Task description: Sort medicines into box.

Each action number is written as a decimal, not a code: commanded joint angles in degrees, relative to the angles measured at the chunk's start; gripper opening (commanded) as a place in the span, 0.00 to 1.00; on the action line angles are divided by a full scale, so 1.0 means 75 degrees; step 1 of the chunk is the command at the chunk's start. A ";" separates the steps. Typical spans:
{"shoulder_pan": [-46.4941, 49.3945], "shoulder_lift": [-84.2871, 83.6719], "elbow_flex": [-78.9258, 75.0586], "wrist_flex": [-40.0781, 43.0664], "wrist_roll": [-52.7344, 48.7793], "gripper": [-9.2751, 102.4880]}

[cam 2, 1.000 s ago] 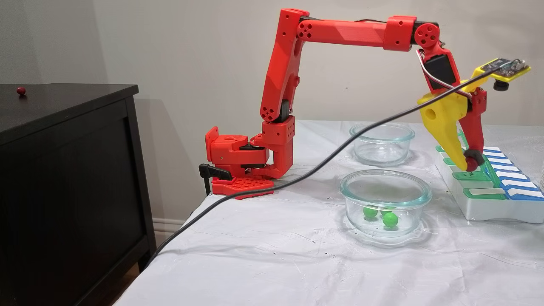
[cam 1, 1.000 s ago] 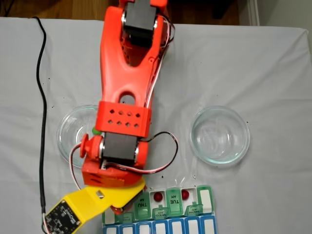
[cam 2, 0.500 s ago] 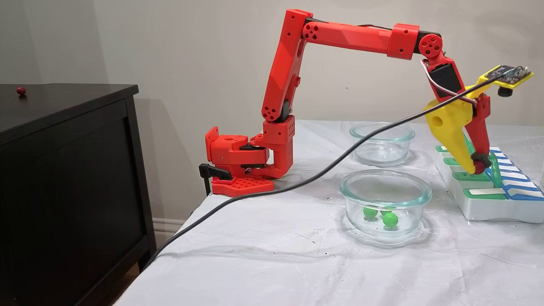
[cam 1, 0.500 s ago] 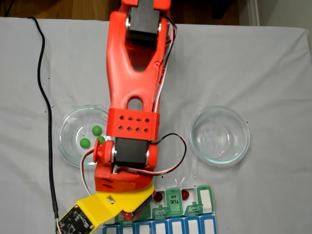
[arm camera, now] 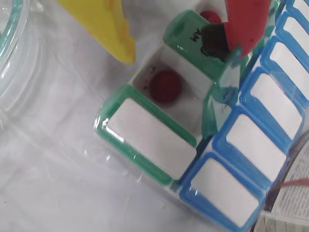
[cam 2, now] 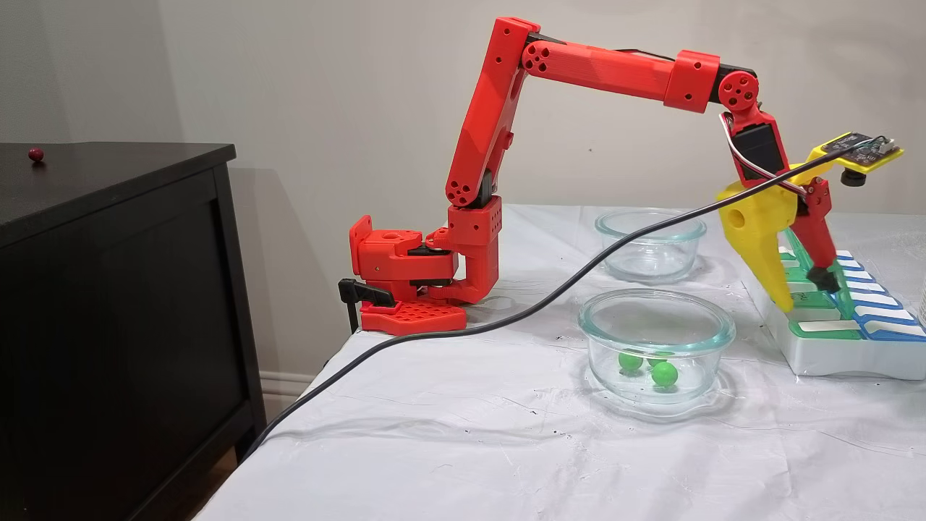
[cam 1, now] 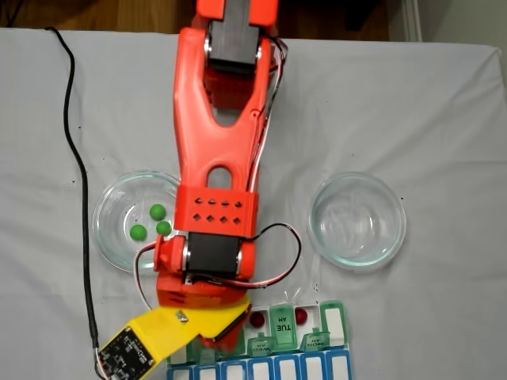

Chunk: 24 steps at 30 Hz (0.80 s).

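Observation:
My gripper (cam 2: 804,293) hangs open just above the box (cam 2: 832,356), its yellow finger (arm camera: 113,29) and red finger (arm camera: 244,24) spread over an open green compartment. In the wrist view a dark red medicine ball (arm camera: 165,87) lies loose in that compartment, clear of both fingers, and a second red ball (arm camera: 208,16) sits in a compartment farther along. From above, two red balls (cam 1: 257,320) show in open slots of the box (cam 1: 269,369). Three green balls (cam 1: 150,222) lie in the left glass dish (cam 1: 107,237).
An empty glass dish (cam 1: 356,220) stands to the right in the view from above. A black cable (cam 2: 506,318) runs across the white cloth to the wrist camera. A dark cabinet (cam 2: 108,289) beside the table carries one red ball (cam 2: 35,154).
The gripper was shut on a dark red ball above the box. It has come down and opened, and the ball now lies in the open compartment.

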 commanded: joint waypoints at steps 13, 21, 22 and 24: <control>0.0492 0.2625 -0.1219 0.3551 0.1172 0.08; 0.1699 0.3117 0.0668 0.2965 0.1582 0.08; 0.1863 0.3199 0.1008 0.2812 0.1664 0.08; 0.2039 0.3668 0.1934 0.2285 0.1781 0.08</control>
